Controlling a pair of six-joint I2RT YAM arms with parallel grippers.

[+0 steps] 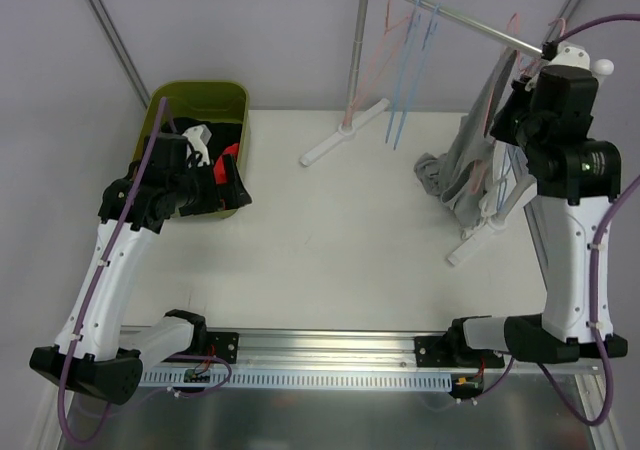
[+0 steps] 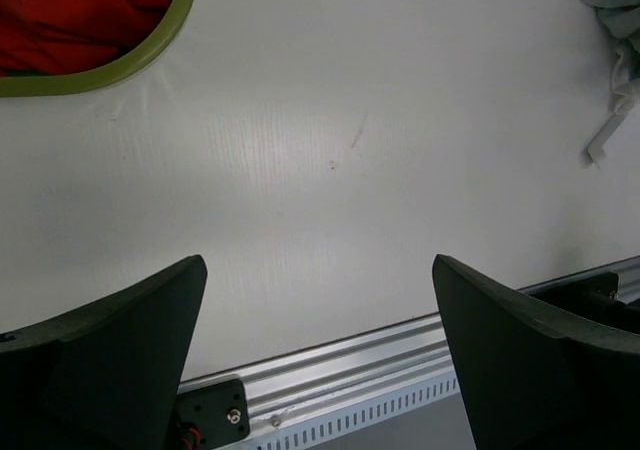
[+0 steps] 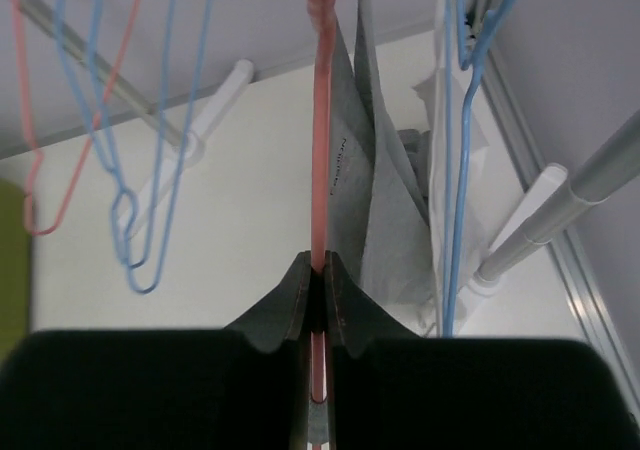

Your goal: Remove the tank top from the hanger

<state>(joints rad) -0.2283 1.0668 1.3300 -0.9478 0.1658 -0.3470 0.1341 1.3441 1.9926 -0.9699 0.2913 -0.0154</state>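
A grey tank top (image 1: 468,162) hangs from a pink hanger (image 1: 512,32) at the right end of the metal rail (image 1: 470,18), its lower part bunched on the table. In the right wrist view the tank top (image 3: 388,205) hangs just right of the pink hanger wire (image 3: 320,130). My right gripper (image 3: 319,270) is shut on that wire, high up by the rail (image 1: 520,75). My left gripper (image 1: 236,182) is open and empty by the green bin, and in its wrist view (image 2: 320,265) only bare table lies between the fingers.
A green bin (image 1: 203,100) with red and black clothes stands at the back left; its rim (image 2: 120,70) shows in the left wrist view. Empty pink and blue hangers (image 1: 405,60) hang near the rail's left end. A blue hanger (image 3: 455,170) hangs beside the tank top. Rack feet (image 1: 340,140) rest on the table.
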